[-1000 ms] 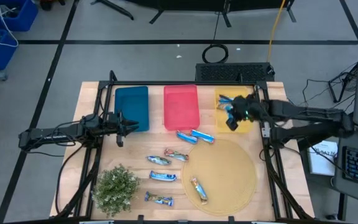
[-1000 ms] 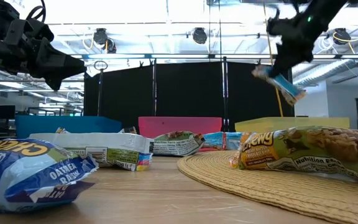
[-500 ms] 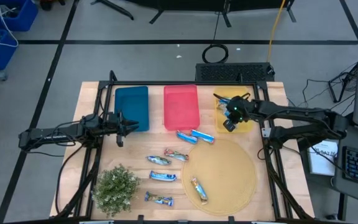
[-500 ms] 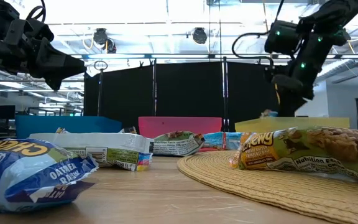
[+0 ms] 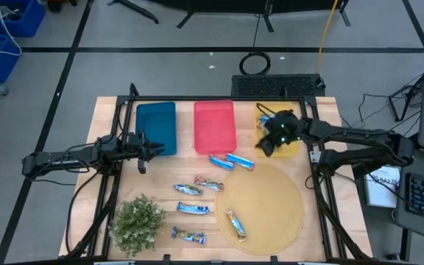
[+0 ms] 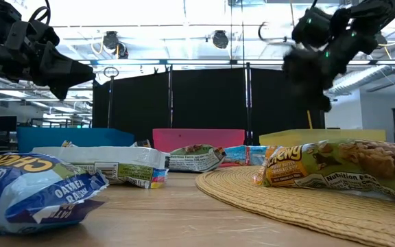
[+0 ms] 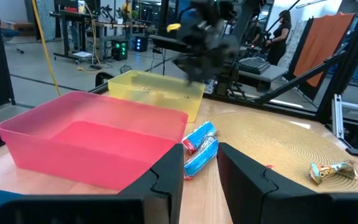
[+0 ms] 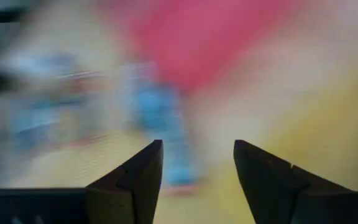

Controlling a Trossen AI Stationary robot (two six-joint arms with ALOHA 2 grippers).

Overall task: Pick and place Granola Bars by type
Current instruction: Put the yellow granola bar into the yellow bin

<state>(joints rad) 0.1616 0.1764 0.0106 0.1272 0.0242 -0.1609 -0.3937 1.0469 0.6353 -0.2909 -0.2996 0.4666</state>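
Note:
Several granola bars lie on the table: two blue ones (image 5: 231,160) near the red bin (image 5: 214,126), others (image 5: 192,208) between the plant and the round mat, and one (image 5: 235,224) on the mat. My right gripper (image 5: 266,146) hangs open and holds nothing, above the near left corner of the yellow bin (image 5: 289,147). Its wrist view is blurred, with nothing between the fingers (image 8: 197,162). My left gripper (image 5: 147,151) waits open above the table near the blue bin (image 5: 157,126), with nothing between its fingers (image 7: 201,171).
A leafy plant (image 5: 137,223) stands at the near left. The woven round mat (image 5: 271,202) covers the near right. The three bins stand in a row along the far edge. Dark frame posts (image 5: 319,184) stand at the table's sides.
My right gripper held a blue bar above the yellow bin, dipped toward the bin and opened, letting the bar go. It has since risen and swung toward the table's left, over the bin's left side. The bar no longer shows in the low view.

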